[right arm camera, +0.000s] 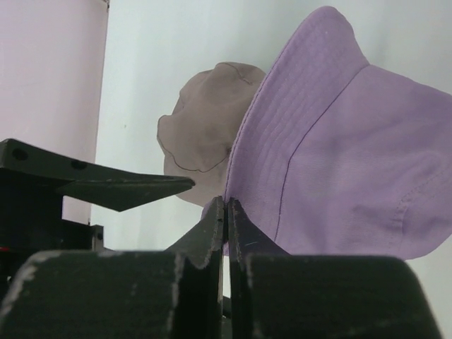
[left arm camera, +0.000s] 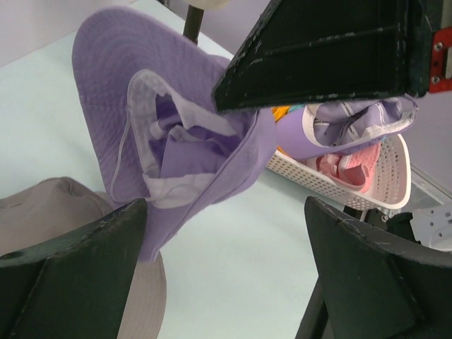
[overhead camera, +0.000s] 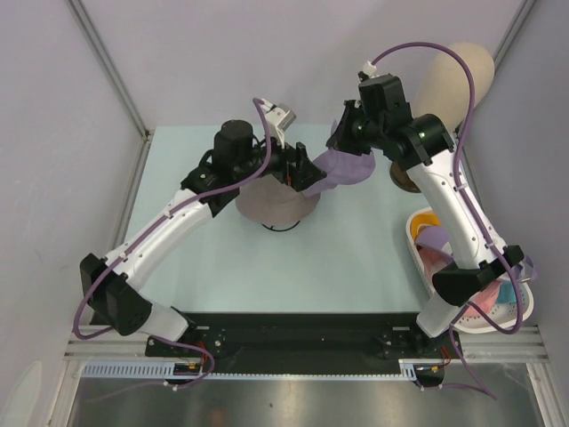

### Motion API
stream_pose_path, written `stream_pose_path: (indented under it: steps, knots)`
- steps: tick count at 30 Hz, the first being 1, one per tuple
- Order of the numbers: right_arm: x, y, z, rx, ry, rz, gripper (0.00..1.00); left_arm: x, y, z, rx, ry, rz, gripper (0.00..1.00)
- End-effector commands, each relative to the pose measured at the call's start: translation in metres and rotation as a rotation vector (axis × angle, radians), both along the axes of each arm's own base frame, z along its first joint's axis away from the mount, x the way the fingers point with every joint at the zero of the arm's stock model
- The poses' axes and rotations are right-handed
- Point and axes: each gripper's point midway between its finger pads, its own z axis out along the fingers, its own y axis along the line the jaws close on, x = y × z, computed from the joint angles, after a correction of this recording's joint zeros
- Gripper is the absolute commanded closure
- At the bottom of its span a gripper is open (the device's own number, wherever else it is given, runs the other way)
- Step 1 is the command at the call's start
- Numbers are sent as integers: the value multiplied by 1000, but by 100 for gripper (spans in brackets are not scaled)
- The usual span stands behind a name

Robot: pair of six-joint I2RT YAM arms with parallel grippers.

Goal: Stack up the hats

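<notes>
Right gripper (right arm camera: pixel 226 205) clamping lavender hat (right arm camera: pixel 339 141) by brim, dangling it aloft. Left gripper (left arm camera: pixel 222 212) gaping wide, hat hanging straight ahead of its jaws, opening facing them. Taupe hat (overhead camera: pixel 271 205) lying just below left jaws.

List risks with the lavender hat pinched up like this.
The shut right gripper pinches only the brim edge of the limp lavender fabric bucket hat; it may slip. It hangs tilted beside the dusty-pink fabric bucket hat on the table, so a release could land crumpled, not nested. The open left gripper close by might snag it.
</notes>
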Motion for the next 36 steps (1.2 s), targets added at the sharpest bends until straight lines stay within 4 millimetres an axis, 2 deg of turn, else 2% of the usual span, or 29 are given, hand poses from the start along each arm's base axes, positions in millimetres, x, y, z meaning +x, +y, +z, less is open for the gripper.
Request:
stream_pose_path:
  steps: [1,5,6,8,9,12,15,17,21,24,27,28,29,30,33,35,36]
  knots:
    - [-2,11,25,75,-63,36,100,3,-15,26,-65,-96,-29,4]
    - [-5,18,24,87,-51,75,100,5,-18,27,-85,-103,-29,22]
    - [-6,19,24,89,-50,85,100,5,-19,26,-86,-103,-31,30]
    - [-6,22,23,91,-49,96,100,4,-19,21,-84,-94,-32,40]
    - [-6,23,23,92,-48,103,100,3,-19,20,-86,-90,-34,49]
    - [-4,26,22,95,-48,117,100,2,-19,15,-91,-75,-34,64]
    - [-3,29,20,97,-46,131,100,3,-19,12,-93,-64,-28,91]
    - [-2,30,18,95,-45,136,100,2,-19,9,-91,-52,-24,99]
    - [0,32,17,91,-49,146,100,1,-13,11,-94,-56,1,100]
    - [2,35,15,98,-50,152,99,6,-2,10,-76,-59,72,100]
    - [5,36,16,105,-59,160,82,13,16,8,-50,-49,178,100]
    - [6,38,16,108,-64,167,66,18,25,0,-29,-27,230,100]
    - [6,39,15,111,-65,173,59,19,30,0,-35,-8,258,99]
    - [8,39,13,113,-64,175,46,22,40,2,-41,0,295,100]
    - [9,39,7,111,-55,177,30,35,71,-11,-37,53,437,99]
    - [9,38,7,114,-58,175,27,40,83,-24,-58,117,481,100]
    - [9,39,8,120,-63,175,26,47,97,-25,-71,133,519,100]
